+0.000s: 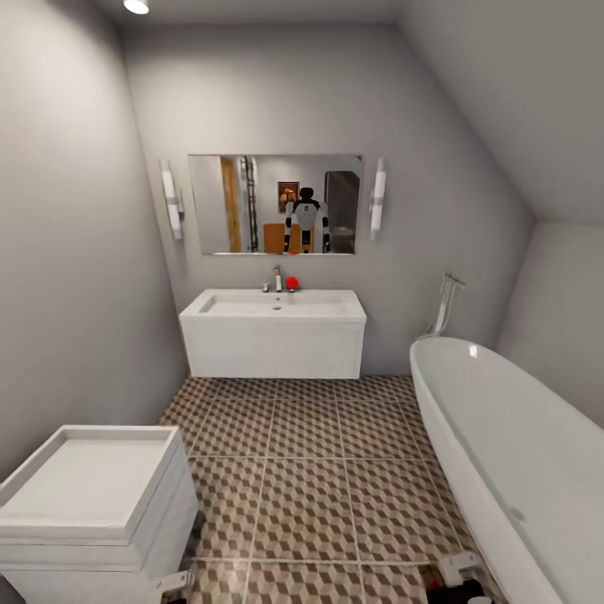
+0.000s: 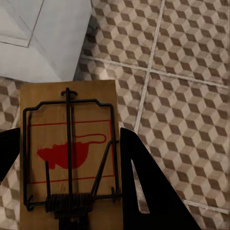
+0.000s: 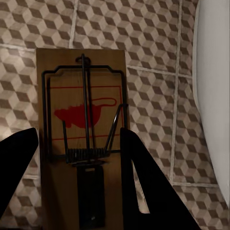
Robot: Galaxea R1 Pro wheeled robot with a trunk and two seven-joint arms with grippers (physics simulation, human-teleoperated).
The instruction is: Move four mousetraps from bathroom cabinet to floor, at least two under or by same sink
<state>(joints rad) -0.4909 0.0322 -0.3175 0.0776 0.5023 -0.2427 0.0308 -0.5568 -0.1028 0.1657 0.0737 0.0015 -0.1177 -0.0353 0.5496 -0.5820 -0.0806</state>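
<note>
Both arms carry traps over the bathroom floor (image 1: pixel 310 470). Left gripper (image 2: pixel 69 158) is clamped on a mousetrap (image 2: pixel 67 143), near a white unit (image 1: pixel 92 495). Right gripper (image 3: pixel 79 158) pinches a second mousetrap (image 3: pixel 81 110) beside the white bathtub (image 1: pixel 503 436). Bathroom sink (image 1: pixel 274 306) sits ahead against the far wall, under the mirror (image 1: pixel 274 204).

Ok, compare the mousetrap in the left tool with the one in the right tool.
The left tool's mousetrap hangs over tile near a white unit; the right tool's mousetrap hangs beside the white bathtub. Both are brown boards with red mouse prints and dark wire, each between dark fingers.
</note>
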